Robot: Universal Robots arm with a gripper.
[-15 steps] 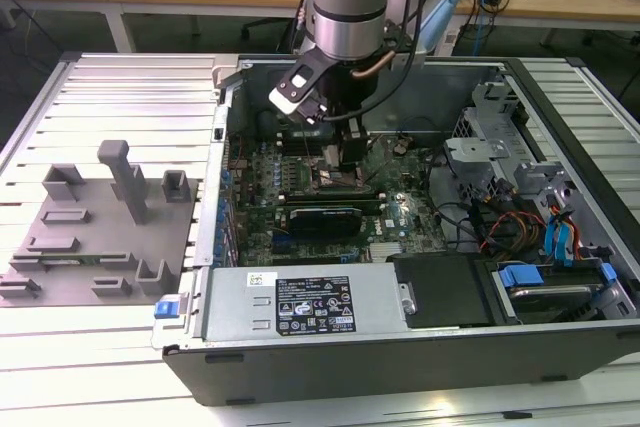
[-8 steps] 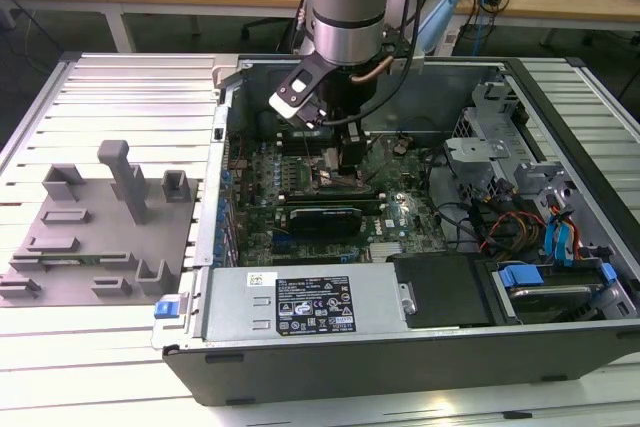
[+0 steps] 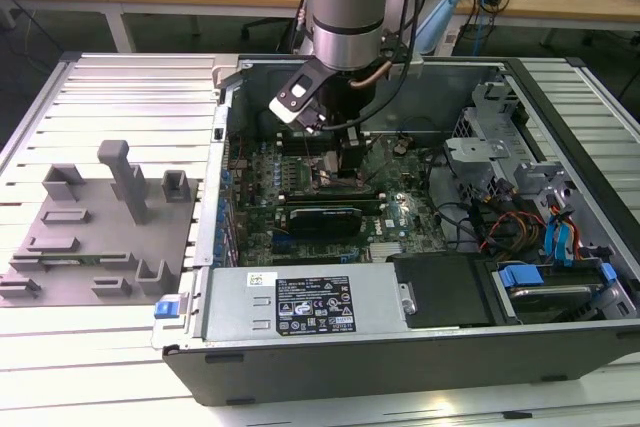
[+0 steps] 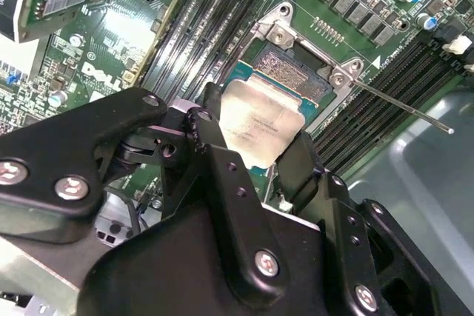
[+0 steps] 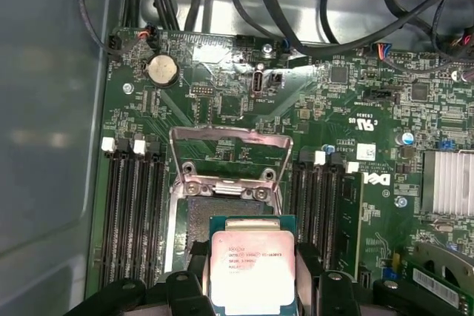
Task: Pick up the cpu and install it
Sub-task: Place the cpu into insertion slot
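Observation:
The cpu [image 4: 259, 120] is a flat square chip with a silvery top and a green rim. My gripper [image 4: 252, 138] is shut on it, one black finger [image 4: 211, 146] on each side. In the first wrist view the cpu [image 5: 250, 268] sits between the fingers of the gripper [image 5: 252, 275], just short of the open socket [image 5: 222, 216], whose metal load plate [image 5: 229, 138] is flipped up. In the second wrist view the chip overlaps the near part of the socket [image 4: 296, 72]; I cannot tell if they touch. In the exterior view the gripper [image 3: 350, 162] reaches down inside the computer case over the motherboard.
The open computer case [image 3: 288, 268] lies on a slatted table, with a power supply [image 3: 300, 302] along its front. Memory slots [image 5: 133, 205] flank the socket, and a thin lever [image 4: 400, 105] sticks out beside it. A grey plastic tray with upright posts [image 3: 90, 237] sits at the exterior view's left.

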